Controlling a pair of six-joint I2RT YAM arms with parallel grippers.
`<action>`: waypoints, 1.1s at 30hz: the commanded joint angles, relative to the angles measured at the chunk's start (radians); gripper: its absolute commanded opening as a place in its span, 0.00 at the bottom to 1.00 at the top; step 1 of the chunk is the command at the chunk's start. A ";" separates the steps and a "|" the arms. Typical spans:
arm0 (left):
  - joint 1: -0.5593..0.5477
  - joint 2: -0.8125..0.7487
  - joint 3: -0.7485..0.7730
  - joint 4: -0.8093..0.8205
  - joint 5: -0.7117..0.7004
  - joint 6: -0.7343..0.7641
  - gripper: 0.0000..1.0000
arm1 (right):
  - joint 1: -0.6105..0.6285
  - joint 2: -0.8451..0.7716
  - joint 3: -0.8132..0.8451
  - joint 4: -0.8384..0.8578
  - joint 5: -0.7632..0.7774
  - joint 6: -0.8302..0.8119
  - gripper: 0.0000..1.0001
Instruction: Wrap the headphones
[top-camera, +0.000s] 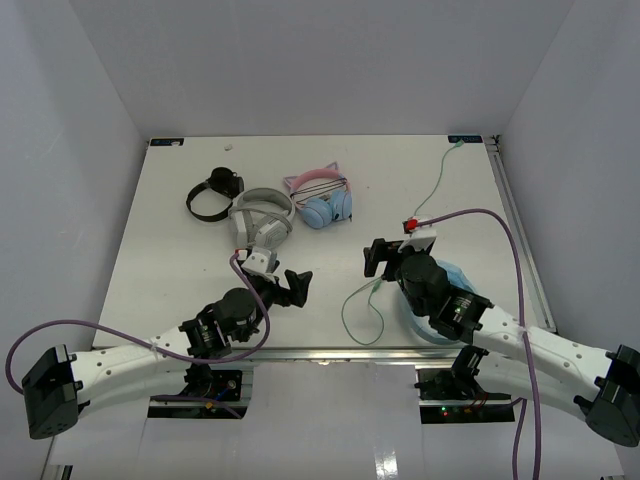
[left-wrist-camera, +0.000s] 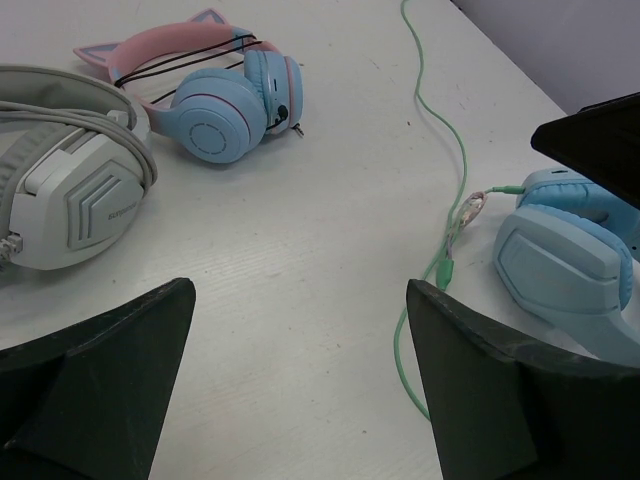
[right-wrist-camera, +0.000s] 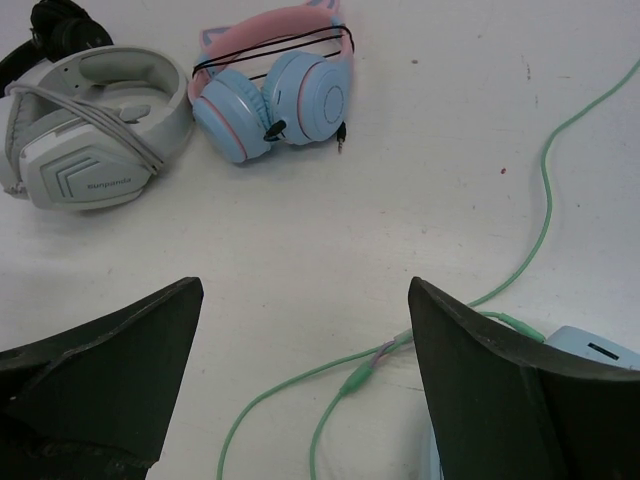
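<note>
The light-blue headphones (top-camera: 456, 272) lie at the near right of the table, mostly hidden under my right arm. Both cups show in the left wrist view (left-wrist-camera: 560, 262), and a corner shows in the right wrist view (right-wrist-camera: 592, 352). Their pale-green cable (top-camera: 432, 195) runs loose to the far right corner and loops near the front edge; it also shows in the left wrist view (left-wrist-camera: 442, 125) and the right wrist view (right-wrist-camera: 543, 200). My left gripper (top-camera: 289, 285) (left-wrist-camera: 300, 290) is open and empty, left of the cable. My right gripper (top-camera: 383, 256) (right-wrist-camera: 305, 287) is open and empty above the cable loop.
A pink cat-ear pair (top-camera: 322, 196) (left-wrist-camera: 215, 100) (right-wrist-camera: 280, 85), a grey-white pair (top-camera: 262, 216) (left-wrist-camera: 70, 185) (right-wrist-camera: 90, 150) and a black pair (top-camera: 213, 195) (right-wrist-camera: 50, 30) lie at the back centre-left. A metal rail (top-camera: 515, 220) lines the table's right edge.
</note>
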 joint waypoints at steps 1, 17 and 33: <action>0.000 0.014 0.032 0.021 0.009 0.006 0.98 | 0.004 0.014 0.075 -0.028 0.128 0.033 0.90; 0.000 0.024 0.029 0.021 -0.063 0.022 0.98 | -0.173 -0.126 0.127 -0.806 0.186 0.688 0.92; 0.000 0.027 0.032 0.018 -0.074 0.030 0.98 | -0.188 -0.113 -0.098 -0.512 -0.146 0.327 0.88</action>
